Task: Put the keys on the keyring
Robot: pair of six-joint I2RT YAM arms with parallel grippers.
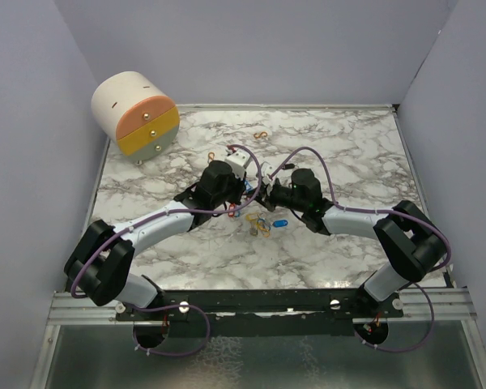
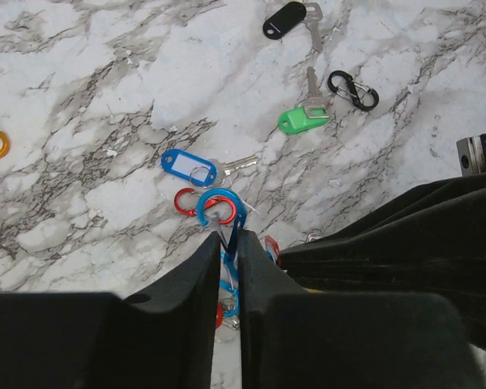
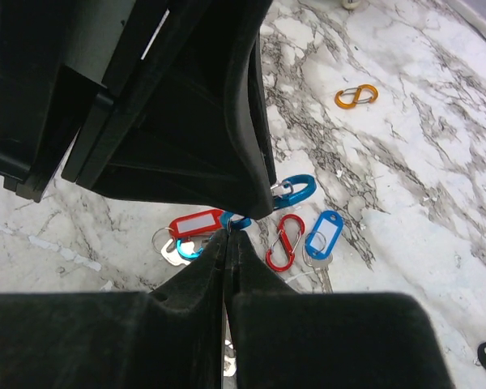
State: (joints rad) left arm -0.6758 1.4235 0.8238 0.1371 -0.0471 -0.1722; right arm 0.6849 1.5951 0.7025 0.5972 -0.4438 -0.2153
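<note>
My left gripper (image 2: 229, 241) is shut on a blue carabiner keyring (image 2: 219, 204), which sticks out past its fingertips well above the marble. My right gripper (image 3: 228, 237) is shut on a thin metal key seen edge-on, its tip at the blue carabiner (image 3: 251, 220). The two grippers meet tip to tip at mid-table, left gripper (image 1: 247, 191) and right gripper (image 1: 268, 193). A blue-tagged key (image 2: 188, 166), a red carabiner (image 2: 186, 203) and a green-tagged key (image 2: 302, 121) lie beyond. A red-tagged key (image 3: 194, 223) lies under the grippers.
A black-tagged key (image 2: 285, 20) and a black carabiner (image 2: 352, 89) lie farther off. A second blue carabiner (image 3: 296, 190), an orange carabiner (image 3: 356, 96) and a loose pile of keys (image 1: 263, 224) are on the marble. A round drawer unit (image 1: 136, 113) stands at the back left.
</note>
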